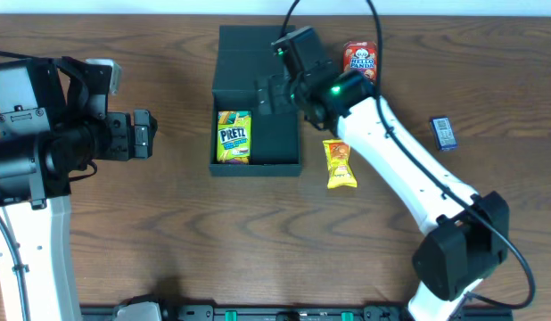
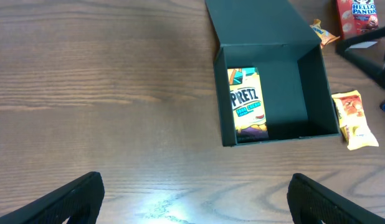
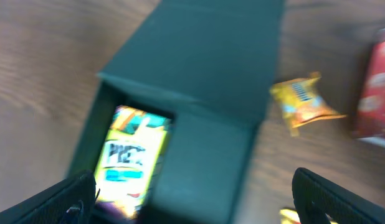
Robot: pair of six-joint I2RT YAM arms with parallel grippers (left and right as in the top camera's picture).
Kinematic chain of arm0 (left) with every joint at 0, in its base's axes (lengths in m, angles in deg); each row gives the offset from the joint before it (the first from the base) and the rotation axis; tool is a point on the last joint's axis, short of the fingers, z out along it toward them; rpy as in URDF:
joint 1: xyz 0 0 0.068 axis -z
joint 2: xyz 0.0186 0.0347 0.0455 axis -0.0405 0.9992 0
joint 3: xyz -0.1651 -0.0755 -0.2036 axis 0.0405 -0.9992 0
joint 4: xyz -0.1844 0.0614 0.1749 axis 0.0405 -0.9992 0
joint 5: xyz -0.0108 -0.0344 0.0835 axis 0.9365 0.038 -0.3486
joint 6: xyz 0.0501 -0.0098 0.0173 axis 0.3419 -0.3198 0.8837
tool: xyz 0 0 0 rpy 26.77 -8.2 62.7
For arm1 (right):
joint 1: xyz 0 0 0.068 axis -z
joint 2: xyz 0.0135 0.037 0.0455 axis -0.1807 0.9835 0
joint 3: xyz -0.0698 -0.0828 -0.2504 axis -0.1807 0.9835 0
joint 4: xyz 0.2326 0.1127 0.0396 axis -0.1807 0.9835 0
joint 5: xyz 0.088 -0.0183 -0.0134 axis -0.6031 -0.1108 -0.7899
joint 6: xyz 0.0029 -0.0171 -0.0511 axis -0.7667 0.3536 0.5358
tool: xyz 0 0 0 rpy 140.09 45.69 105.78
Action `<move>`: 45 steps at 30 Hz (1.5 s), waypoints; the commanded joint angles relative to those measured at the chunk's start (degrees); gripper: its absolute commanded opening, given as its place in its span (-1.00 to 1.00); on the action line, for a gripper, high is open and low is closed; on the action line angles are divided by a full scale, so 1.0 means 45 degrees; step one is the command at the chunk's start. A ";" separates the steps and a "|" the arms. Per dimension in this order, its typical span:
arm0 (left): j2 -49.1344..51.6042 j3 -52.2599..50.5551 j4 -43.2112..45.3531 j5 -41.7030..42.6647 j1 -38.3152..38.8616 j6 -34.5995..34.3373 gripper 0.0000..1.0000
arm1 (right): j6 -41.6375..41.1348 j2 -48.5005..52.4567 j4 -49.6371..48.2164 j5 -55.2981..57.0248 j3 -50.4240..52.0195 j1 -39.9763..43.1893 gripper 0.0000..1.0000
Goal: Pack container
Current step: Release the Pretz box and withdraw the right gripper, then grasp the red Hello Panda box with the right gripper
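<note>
The container [image 1: 277,143] is a dark teal-black box in the middle of the table, its flap lid [image 1: 244,58] folded open at the back. A yellow-green Pretz box [image 1: 234,136] lies inside along its left wall, also seen as the Pretz box [image 2: 247,102] in the left wrist view. My right gripper [image 1: 265,98] hovers open over the container's back edge. In the blurred right wrist view, the container [image 3: 205,155] and the Pretz box [image 3: 133,155] lie below the open right gripper [image 3: 194,183]. My left gripper [image 1: 149,134] is open and empty, well left of the container, and appears as the left gripper [image 2: 195,186] over bare wood.
A yellow snack packet [image 1: 340,165] lies just right of the container. A red Hello Panda box [image 1: 360,56] stands at the back right. A small blue item [image 1: 445,134] lies further right. Another yellow packet [image 2: 321,32] sits beside the lid, under my right arm.
</note>
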 commanded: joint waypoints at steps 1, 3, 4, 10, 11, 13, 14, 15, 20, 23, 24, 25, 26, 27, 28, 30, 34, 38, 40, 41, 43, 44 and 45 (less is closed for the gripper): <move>-0.0039 0.0194 0.0044 -0.0078 -0.0019 -0.0092 0.91 | 0.0792 -0.0083 -0.0160 0.1214 -0.0015 0.0753 0.99; -0.0039 0.0194 0.0044 -0.0078 -0.0019 -0.0092 0.90 | 0.1069 -0.0078 -0.0505 0.1647 -0.0015 0.1239 0.99; -0.0039 0.0194 0.0044 -0.0078 -0.0019 -0.0092 0.91 | 0.1195 -0.0049 -0.0704 0.1647 -0.0015 0.1467 0.99; -0.0039 0.0194 0.0044 -0.0078 -0.0019 -0.0092 0.90 | 0.1219 0.0437 -0.1671 0.1647 -0.0015 0.2900 0.99; -0.0039 0.0194 0.0044 -0.0078 -0.0019 -0.0092 0.90 | 0.1287 0.0525 -0.1826 0.1642 -0.0015 0.3065 0.98; -0.0039 0.0194 0.0044 -0.0078 -0.0019 -0.0092 0.91 | 0.1535 0.0826 -0.2157 0.1642 -0.0015 0.3376 0.98; -0.0039 0.0194 0.0044 -0.0078 -0.0019 -0.0092 0.90 | 0.1545 0.1015 -0.2307 0.1642 -0.0015 0.3531 0.99; -0.0039 0.0194 0.0044 -0.0078 -0.0019 -0.0092 0.90 | 0.1545 0.1185 -0.2438 0.1642 -0.0015 0.3696 0.99; -0.0039 0.0194 0.0044 -0.0078 -0.0019 -0.0092 0.90 | 0.1501 0.2254 -0.3036 0.1593 -0.0015 0.4386 0.99; -0.0039 0.0194 0.0044 -0.0078 -0.0019 -0.0092 0.90 | 0.1501 0.2778 -0.3449 0.1593 -0.0015 0.4624 0.99; -0.0039 0.0194 0.0044 -0.0078 -0.0019 -0.0092 0.91 | 0.1501 0.2900 -0.3565 0.1593 -0.0015 0.4682 0.99; -0.0039 0.0194 0.0044 -0.0078 -0.0019 -0.0092 0.91 | 0.1486 0.3065 -0.3691 0.1583 -0.0015 0.4755 0.99; -0.0039 0.0194 0.0044 -0.0078 -0.0019 -0.0092 0.90 | 0.1443 0.3191 -0.3784 0.1588 -0.0015 0.4813 0.99; -0.0039 0.0194 0.0044 -0.0078 -0.0019 -0.0092 0.90 | 0.1433 0.3313 -0.3852 0.1574 -0.0015 0.4862 0.99; -0.0039 0.0194 0.0044 -0.0078 -0.0019 -0.0092 0.91 | 0.1438 0.3458 -0.3905 0.1511 -0.0015 0.4920 0.99; -0.0039 0.0194 0.0044 -0.0078 -0.0019 -0.0092 0.90 | 0.1443 0.3633 -0.3905 0.1355 -0.0015 0.4974 0.99; -0.0039 0.0194 0.0044 -0.0078 -0.0019 -0.0092 0.90 | 0.1341 0.4056 -0.3886 0.1297 -0.0015 0.4988 0.98; -0.0039 0.0194 0.0044 -0.0078 -0.0019 -0.0092 0.91 | 0.1297 0.4405 -0.3813 0.1209 -0.0015 0.4988 0.98; -0.0039 0.0194 0.0044 -0.0078 -0.0019 -0.0092 0.90 | 0.1302 0.4561 -0.3759 0.1200 -0.0015 0.4988 0.98; -0.0039 0.0194 0.0044 -0.0078 -0.0019 -0.0092 0.90 | 0.1297 0.4658 -0.3701 0.1141 -0.0015 0.4988 0.98; -0.0039 0.0194 0.0044 -0.0078 -0.0019 -0.0092 0.91 | 0.1302 0.4852 -0.3633 0.1103 -0.0015 0.4988 0.99; -0.0039 0.0194 0.0044 -0.0078 -0.0019 -0.0092 0.90 | 0.1302 0.4979 -0.3609 0.1112 -0.0015 0.4993 0.98; -0.0039 0.0194 0.0044 -0.0078 -0.0019 -0.0092 0.90 | 0.1297 0.5032 -0.3604 0.1103 -0.0015 0.5013 0.99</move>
